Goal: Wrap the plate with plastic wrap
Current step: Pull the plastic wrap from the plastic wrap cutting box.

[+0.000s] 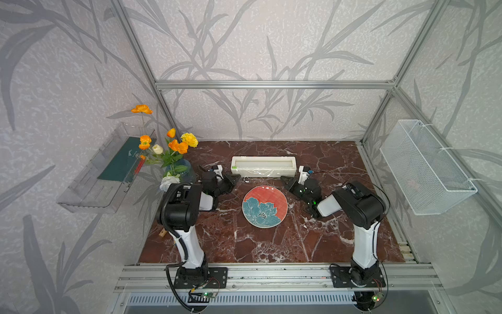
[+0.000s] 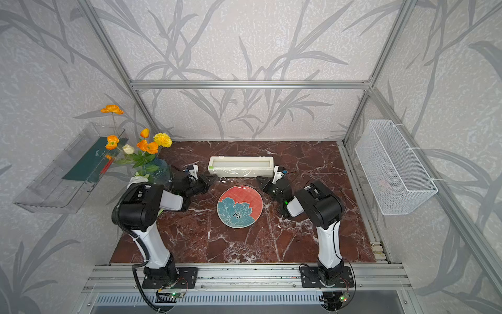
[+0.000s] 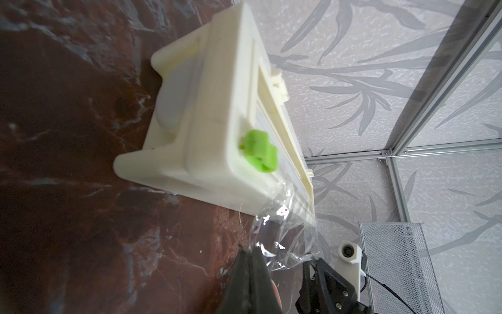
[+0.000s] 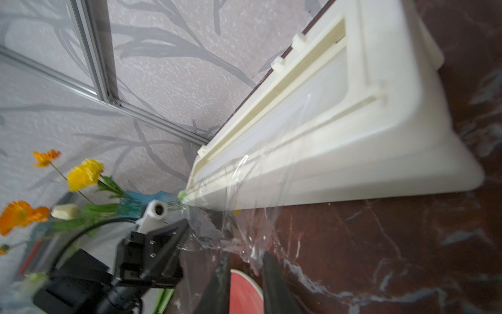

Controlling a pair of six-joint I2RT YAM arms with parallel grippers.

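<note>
Red-brown marble forms the table (image 1: 271, 244). At its back lies the cream dispenser box (image 1: 263, 165). The plate (image 1: 264, 206) sits bare just in front of it, probably so that film drawn forward passes over it. A short tongue of the plastic wrap (image 1: 258, 174) hangs from the box, stopping short of the plate. The left gripper (image 1: 235, 178) and right gripper (image 1: 284, 179) flank it, one per corner, likely for an even pull. Both top views leave the jaws unclear. The left wrist view shows the left fingers (image 3: 239, 274) pinched together on the film's corner. The right wrist view shows the right jaws narrowly apart, with film between them but not gripped.
</note>
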